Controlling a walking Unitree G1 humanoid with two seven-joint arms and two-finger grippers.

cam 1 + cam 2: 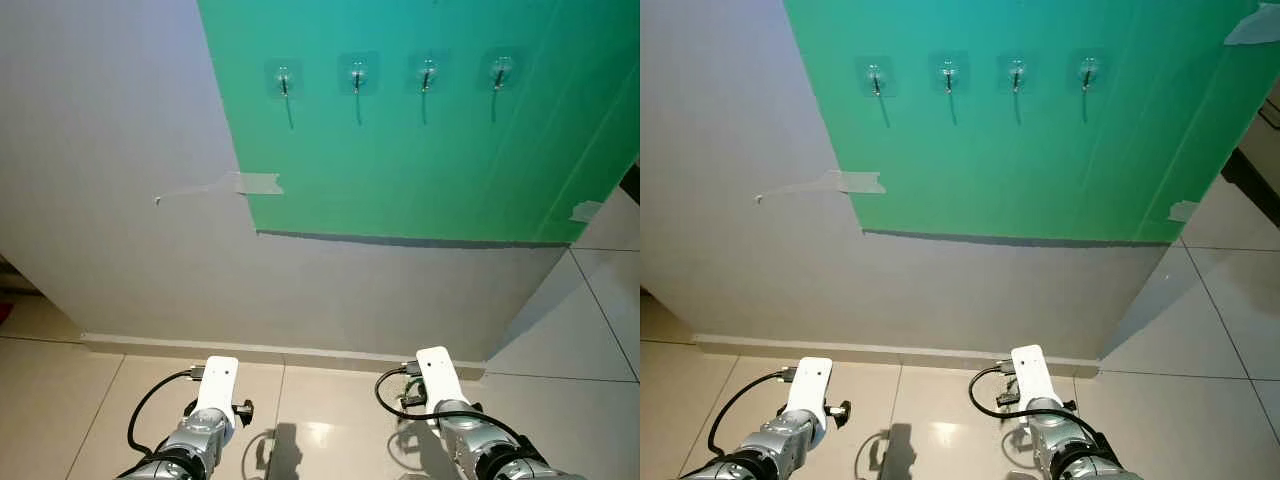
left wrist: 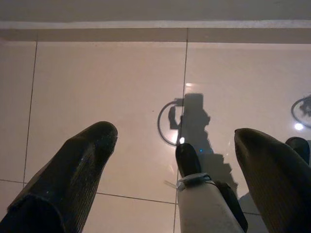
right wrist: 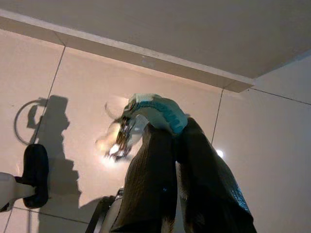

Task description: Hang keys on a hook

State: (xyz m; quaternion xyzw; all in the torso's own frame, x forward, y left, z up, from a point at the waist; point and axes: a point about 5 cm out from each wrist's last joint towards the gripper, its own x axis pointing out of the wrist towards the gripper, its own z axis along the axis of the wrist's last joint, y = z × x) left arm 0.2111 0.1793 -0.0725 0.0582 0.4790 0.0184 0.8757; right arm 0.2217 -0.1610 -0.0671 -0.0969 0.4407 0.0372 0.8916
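A robot stands facing a pale grey wall [image 1: 110,130] with a large green sheet [image 1: 430,130] fixed to it. High on the green sheet, four clear adhesive hooks sit in a level row, each with a small dark metal hook: the first hook [image 1: 284,78], second hook [image 1: 358,75], third hook [image 1: 427,73] and fourth hook [image 1: 500,71]. All four are bare. A strip of tape [image 1: 257,184] holds the sheet's lower left corner to the wall. No writing or brand can be read anywhere.

Both silver arms hang low over the glossy cream floor tiles [image 1: 330,430], near the white skirting board [image 1: 280,350].

The right gripper [image 3: 167,138] has its two black fingers pressed together, pinching a bunch of keys [image 3: 121,141] with a pale teal fob [image 3: 160,111] at the fingertips, above the floor.

The left gripper [image 2: 175,141] has its fingers [image 2: 82,160] spread wide, holding nothing, pointing down at the tiles.
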